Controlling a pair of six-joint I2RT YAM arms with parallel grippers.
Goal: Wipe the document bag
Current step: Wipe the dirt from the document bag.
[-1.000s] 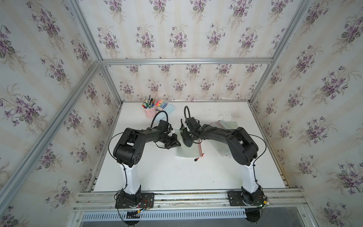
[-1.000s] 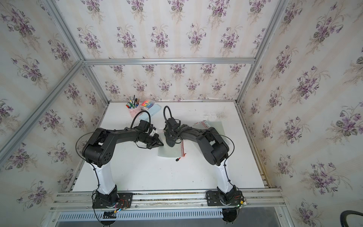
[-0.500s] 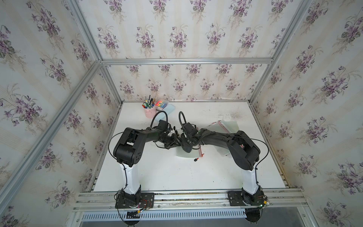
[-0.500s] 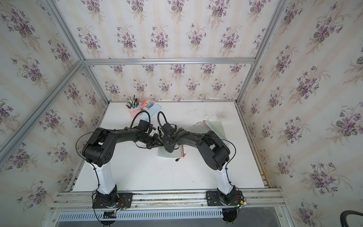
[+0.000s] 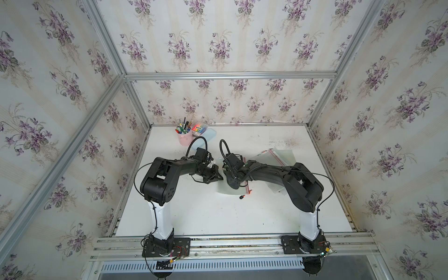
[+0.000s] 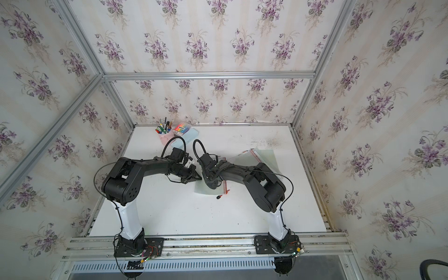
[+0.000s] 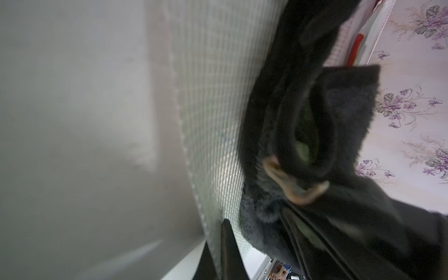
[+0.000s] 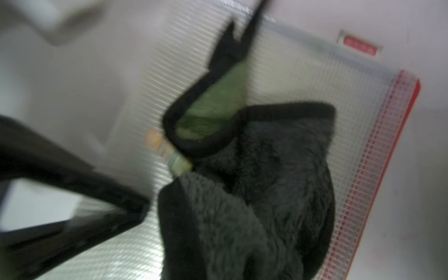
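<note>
The document bag point(image 5: 226, 191) point(image 6: 203, 191) is a see-through mesh pouch with a red zip edge point(image 8: 397, 135), lying flat mid-table. A dark fluffy cloth point(image 8: 266, 184) point(image 7: 349, 101) with a green inner side rests bunched on it. My right gripper point(image 5: 232, 183) point(image 6: 211, 183) holds the cloth, and the cloth hides its fingers. My left gripper point(image 5: 219, 178) point(image 6: 199, 179) point(image 7: 218, 257) is shut on the bag's left edge, close beside the cloth. The mesh point(image 7: 213, 109) runs down the middle of the left wrist view.
More document bags point(image 5: 278, 156) lie stacked at the back right, partly under my right arm. A pink pen cup point(image 5: 183, 138), a marker box point(image 5: 199, 127) and a pale blue case point(image 5: 207, 135) stand at the back left. A small black zip pull point(image 5: 241, 197) lies at the bag's front corner.
My right gripper has dragged the cloth across the bag toward the table's front. The left gripper has stayed on the bag's edge.
</note>
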